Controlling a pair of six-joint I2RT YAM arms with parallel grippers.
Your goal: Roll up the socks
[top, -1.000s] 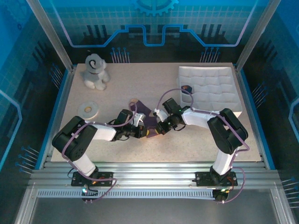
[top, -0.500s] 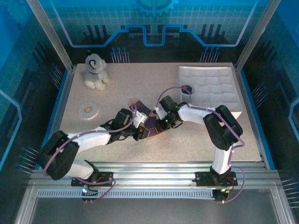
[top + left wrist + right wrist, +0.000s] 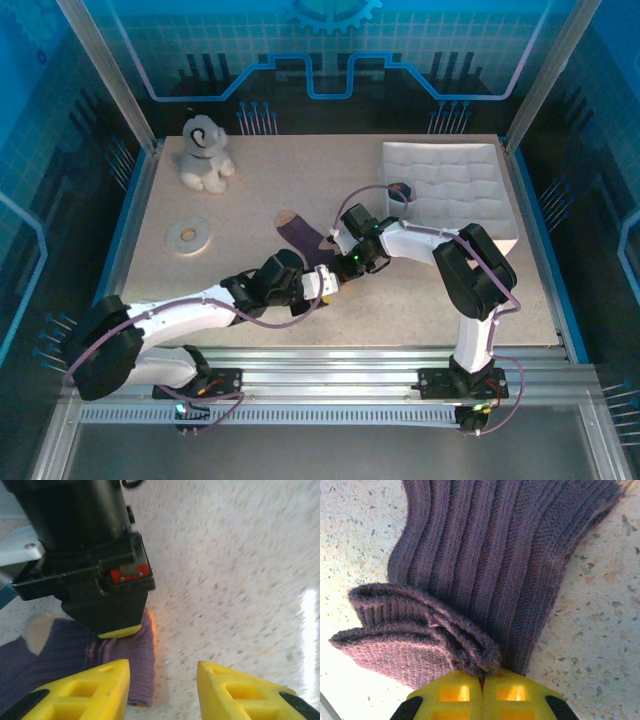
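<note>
Release! The left gripper (image 3: 162, 690) springs apart, the right gripper (image 3: 481, 680) hangs on.
Yellow fingers now spread and empty; the right stays pinched on the folded dark purple ribbed fabric socks (image 3: 485, 555), centre of the overhead frame. Roll barely started.

I'm working in a robotics lab test cell: a speckled table (image 3: 250, 190) fenced by aluminium posts (image 3: 105, 75) and clear panels, a blue-lit backdrop (image 3: 450, 40) printed with a gear (image 3: 332, 12) and circuit lines, and slotted aluminium rails (image 3: 320, 362) along the near edge carrying the bolted arm bases (image 3: 470, 382).
</note>
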